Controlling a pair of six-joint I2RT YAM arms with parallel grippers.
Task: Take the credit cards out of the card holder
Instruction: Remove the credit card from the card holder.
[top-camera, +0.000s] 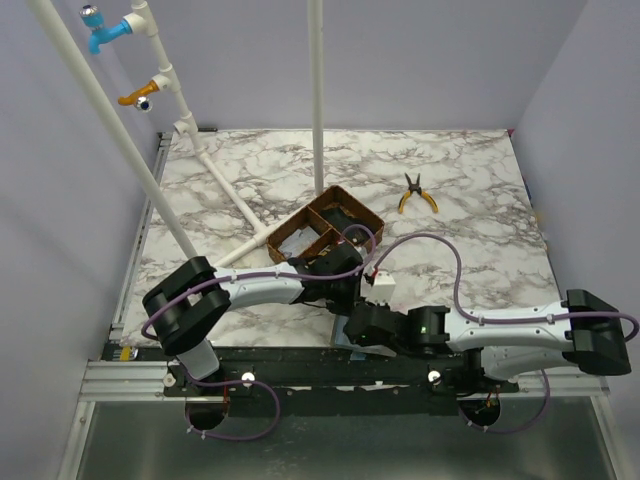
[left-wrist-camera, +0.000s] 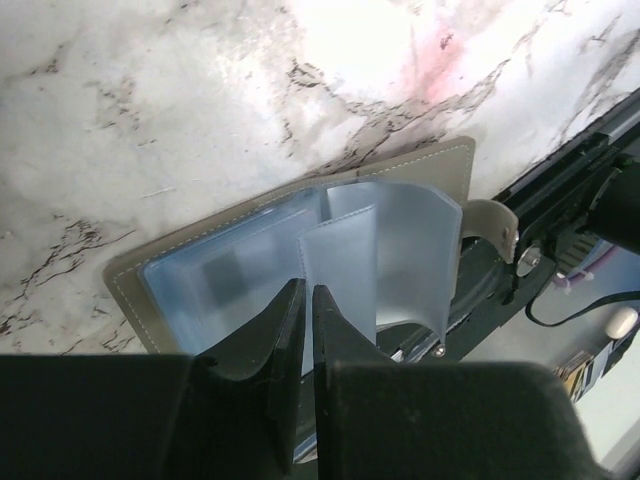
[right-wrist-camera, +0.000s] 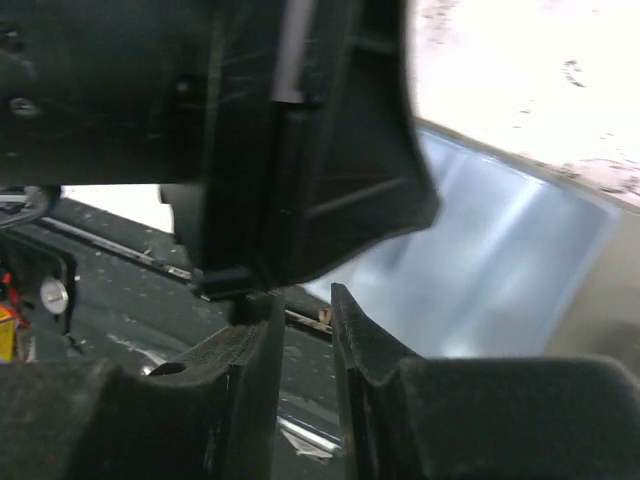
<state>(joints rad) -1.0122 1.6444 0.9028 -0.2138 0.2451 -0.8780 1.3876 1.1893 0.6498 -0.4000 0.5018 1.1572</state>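
The card holder (left-wrist-camera: 440, 170) lies open on the marble at the table's near edge, grey outside, with pale blue clear sleeves inside. One sleeve (left-wrist-camera: 340, 255) stands upright, and my left gripper (left-wrist-camera: 308, 292) is shut on its lower edge. A second sleeve (left-wrist-camera: 420, 250) curls up to its right. My right gripper (right-wrist-camera: 305, 298) hovers just under the left one, its jaws a narrow gap apart with nothing between them and a blue sleeve (right-wrist-camera: 500, 260) to its right. In the top view both grippers (top-camera: 340, 295) (top-camera: 352, 322) meet at the near edge. I cannot make out any credit cards in the sleeves.
A brown wooden three-compartment tray (top-camera: 352, 203) stands behind the grippers, with something whitish in its left compartment (top-camera: 290, 240). Yellow-handled pliers (top-camera: 415, 192) lie at the back right. White pipes (top-camera: 230, 200) cross the left side, and the black frame rail (left-wrist-camera: 560, 190) runs along the near edge.
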